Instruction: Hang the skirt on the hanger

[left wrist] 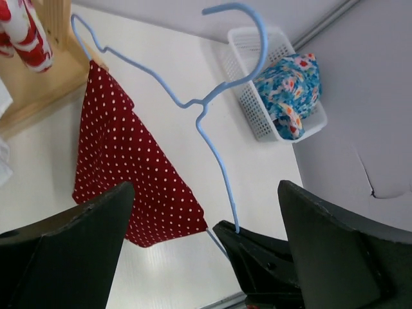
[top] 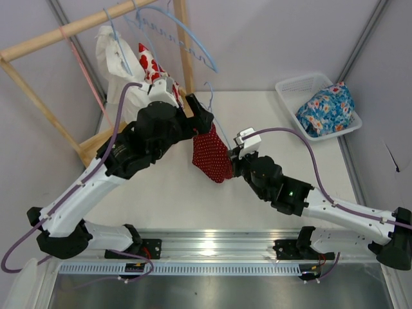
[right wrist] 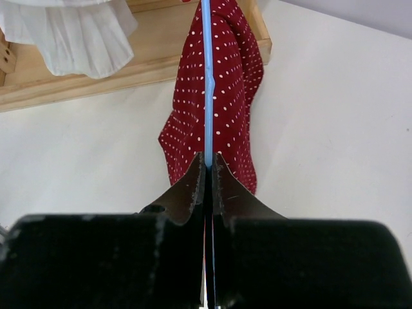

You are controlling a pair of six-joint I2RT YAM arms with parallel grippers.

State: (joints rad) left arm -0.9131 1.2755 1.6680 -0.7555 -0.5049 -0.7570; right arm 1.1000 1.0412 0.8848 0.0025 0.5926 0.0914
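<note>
The dark red polka-dot skirt (top: 211, 154) hangs draped over the bottom bar of the thin pale-blue hanger (left wrist: 219, 161), above the white table. In the left wrist view the skirt (left wrist: 122, 154) covers the hanger's bottom bar, and the hook points up. My right gripper (top: 237, 153) is shut on the hanger's lower corner; in the right wrist view its jaws pinch the blue wire (right wrist: 207, 96) in front of the skirt (right wrist: 225, 109). My left gripper (top: 196, 119) is wide open and empty, just left of and above the skirt.
A white basket (top: 291, 87) at the back right holds the blue floral garment (top: 325, 109). The wooden rack (top: 64, 29) at the back left carries a white cloth with red blotches (top: 149, 64), a pink hanger (top: 84, 71) and a bigger blue hanger (top: 187, 38).
</note>
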